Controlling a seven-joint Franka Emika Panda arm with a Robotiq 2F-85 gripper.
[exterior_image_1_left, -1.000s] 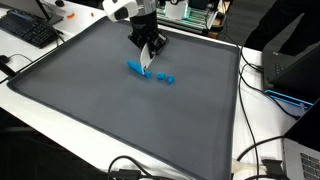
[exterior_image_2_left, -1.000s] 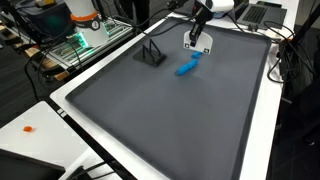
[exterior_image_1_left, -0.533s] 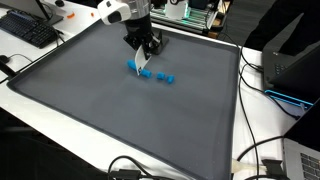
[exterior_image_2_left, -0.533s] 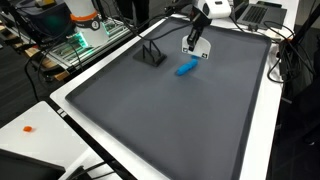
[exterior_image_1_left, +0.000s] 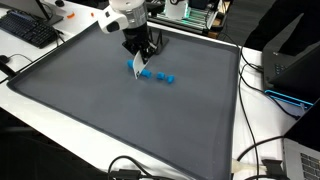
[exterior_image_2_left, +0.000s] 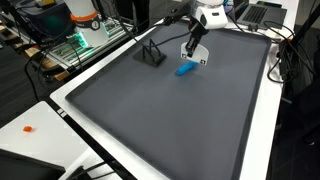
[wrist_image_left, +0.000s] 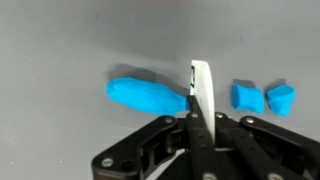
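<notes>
Your tool (wrist_image_left: 200, 122), clamped shut on the white blade (wrist_image_left: 201, 85), has shifted along the blue roll (wrist_image_left: 145, 95), away from the blue chunks (wrist_image_left: 248, 96): likely a cutting position.

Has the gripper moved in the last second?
Yes. In an exterior view the gripper, holding a white blade, has shifted left, away from the small blue pieces, over the long blue piece.

A dark grey mat (exterior_image_1_left: 130, 125) covers a white table (exterior_image_1_left: 75, 18). A keyboard (exterior_image_1_left: 28, 30), cables (exterior_image_1_left: 262, 150) and possibly a laptop (exterior_image_1_left: 292, 70) surround it.
</notes>
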